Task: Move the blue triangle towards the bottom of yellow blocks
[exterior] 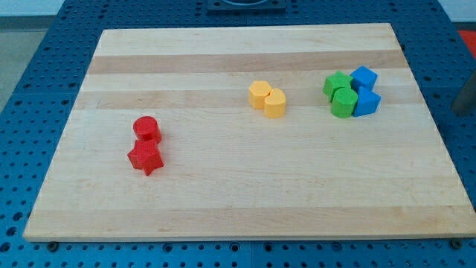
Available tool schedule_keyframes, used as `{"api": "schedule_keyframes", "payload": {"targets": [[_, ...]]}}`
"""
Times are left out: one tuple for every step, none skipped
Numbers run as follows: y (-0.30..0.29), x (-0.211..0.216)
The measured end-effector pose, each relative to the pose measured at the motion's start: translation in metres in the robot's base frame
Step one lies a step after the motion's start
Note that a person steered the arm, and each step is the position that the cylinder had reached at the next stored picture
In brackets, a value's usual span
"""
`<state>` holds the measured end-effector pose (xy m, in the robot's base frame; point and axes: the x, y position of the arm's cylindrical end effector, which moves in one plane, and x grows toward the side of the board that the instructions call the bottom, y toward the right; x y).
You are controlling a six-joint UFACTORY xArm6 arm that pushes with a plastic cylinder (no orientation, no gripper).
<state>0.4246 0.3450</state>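
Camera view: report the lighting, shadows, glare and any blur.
Camera view: even, soft light on the board, with no glare; each block casts only a faint, short shadow, as beside the red blocks and yellow blocks; the blue blocks and green blocks are sharp; a dark blur at the view's right edge is my tip, partly in view.

pale wooden board (245, 201) (visible grain), matt, perforated blue table (30, 67)

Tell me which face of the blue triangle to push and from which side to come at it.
Push its right-hand face, coming in from the view's right, then curve down-left. The green blocks press against its left side and the blue cube sits above it, so only the right and bottom look free. My tip is partly in view at the right edge.
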Motion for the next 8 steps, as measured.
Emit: {"api": "schedule_keyframes", "payload": {"targets": [[0.0, -0.001], [0.0, -0.022], [0.0, -0.065], [-0.017, -0.118], [-0.053, -0.123], [-0.088, -0.106], [-0.094, -0.086], [-0.094, -0.062]]}}
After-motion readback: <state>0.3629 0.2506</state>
